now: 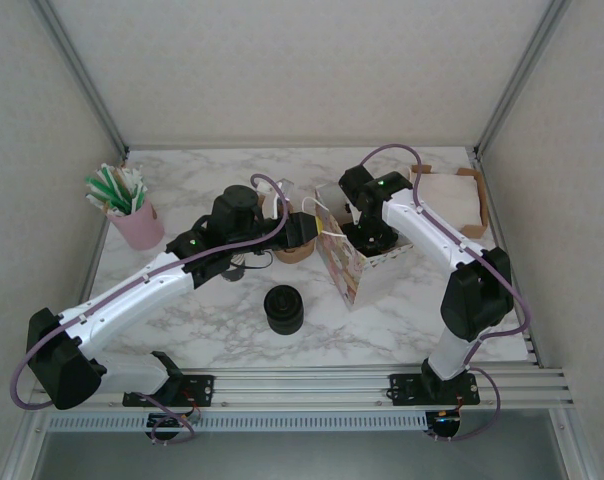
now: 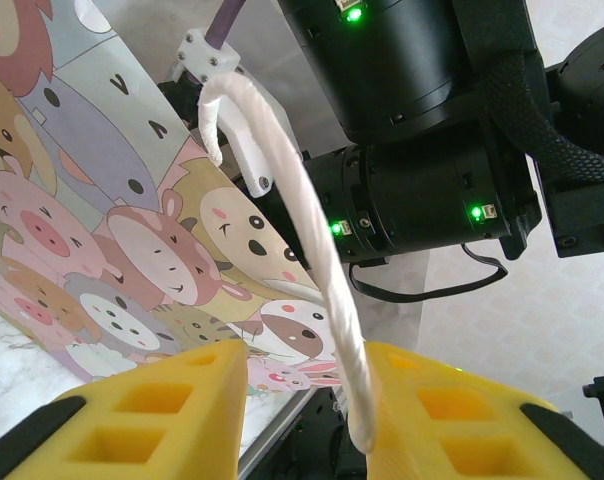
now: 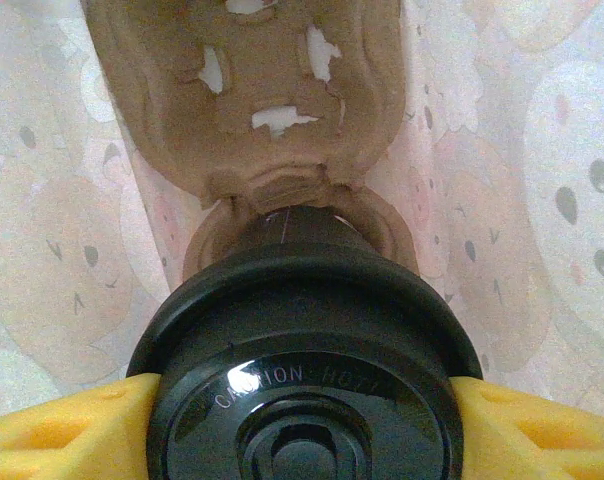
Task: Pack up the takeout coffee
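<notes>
Inside the cartoon-animal bag [image 2: 112,250] the right fingers [image 3: 62,430] clasp the takeout coffee [image 3: 302,390] by its black lid, while the left fingers [image 2: 172,410] stand narrowly apart around the bag's white handle [image 2: 312,250].

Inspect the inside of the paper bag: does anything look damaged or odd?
The brown pulp carrier by the takeout coffee has ragged-edged holes through its wall, with light showing through; it looks torn.

Tally: one cartoon-print paper bag [image 1: 357,268], one pink holder [image 1: 138,226] of straws [image 1: 115,187], too bunched to count. One stack of black lids [image 1: 283,309], one cardboard box [image 1: 452,195]. One lidded coffee cup [image 3: 302,390], one pulp cup carrier [image 3: 252,90].
</notes>
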You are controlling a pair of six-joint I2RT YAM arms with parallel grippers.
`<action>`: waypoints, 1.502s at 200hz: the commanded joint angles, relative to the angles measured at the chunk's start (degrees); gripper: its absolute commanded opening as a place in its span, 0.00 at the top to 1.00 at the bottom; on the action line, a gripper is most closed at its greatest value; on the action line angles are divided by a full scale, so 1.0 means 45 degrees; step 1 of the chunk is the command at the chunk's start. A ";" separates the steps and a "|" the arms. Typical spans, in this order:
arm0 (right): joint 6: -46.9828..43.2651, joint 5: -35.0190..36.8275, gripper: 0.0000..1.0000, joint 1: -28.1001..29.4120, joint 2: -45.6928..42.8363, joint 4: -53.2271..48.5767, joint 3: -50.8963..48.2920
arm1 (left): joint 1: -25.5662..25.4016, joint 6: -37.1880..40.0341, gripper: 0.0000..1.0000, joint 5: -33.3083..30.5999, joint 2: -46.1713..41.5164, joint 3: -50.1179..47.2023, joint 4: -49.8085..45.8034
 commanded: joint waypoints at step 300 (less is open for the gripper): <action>0.0281 0.0311 0.09 -0.0072 -0.0613 -0.1372 0.0896 | 0.0130 0.0093 0.65 -0.0150 0.0157 0.0298 0.0282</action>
